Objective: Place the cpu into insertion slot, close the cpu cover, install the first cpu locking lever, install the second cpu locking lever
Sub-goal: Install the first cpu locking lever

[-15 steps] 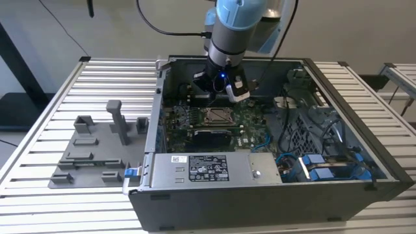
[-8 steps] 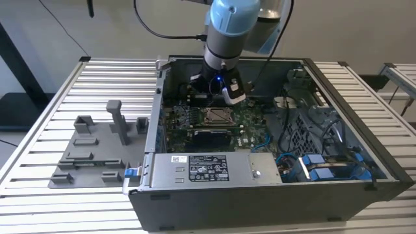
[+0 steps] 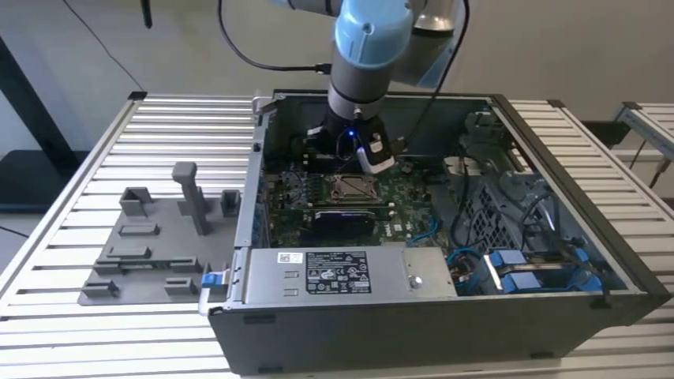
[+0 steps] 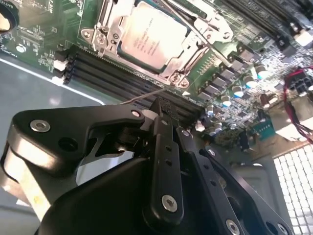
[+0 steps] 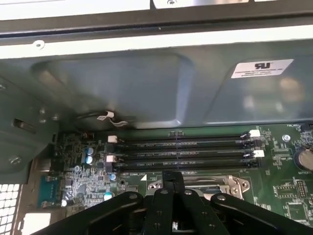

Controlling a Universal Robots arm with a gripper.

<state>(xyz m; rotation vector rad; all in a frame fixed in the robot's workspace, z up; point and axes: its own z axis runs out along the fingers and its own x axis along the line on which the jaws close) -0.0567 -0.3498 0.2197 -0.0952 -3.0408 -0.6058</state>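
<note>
Grey-tan square cpu (image 4: pixel 152 36), silver-rimmed insertion slot (image 4: pixel 103 28)

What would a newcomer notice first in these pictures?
First comes the blue-and-grey robot arm, which reaches down into the open computer case on a slatted metal table. In the second wrist view, the cpu lies in the insertion slot, framed by silver metal. The black gripper hovers close beside it.

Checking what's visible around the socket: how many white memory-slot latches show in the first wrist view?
4. Two white latches sit by the capacitors; two nearer the coin cell. The hand may hide more.
</note>
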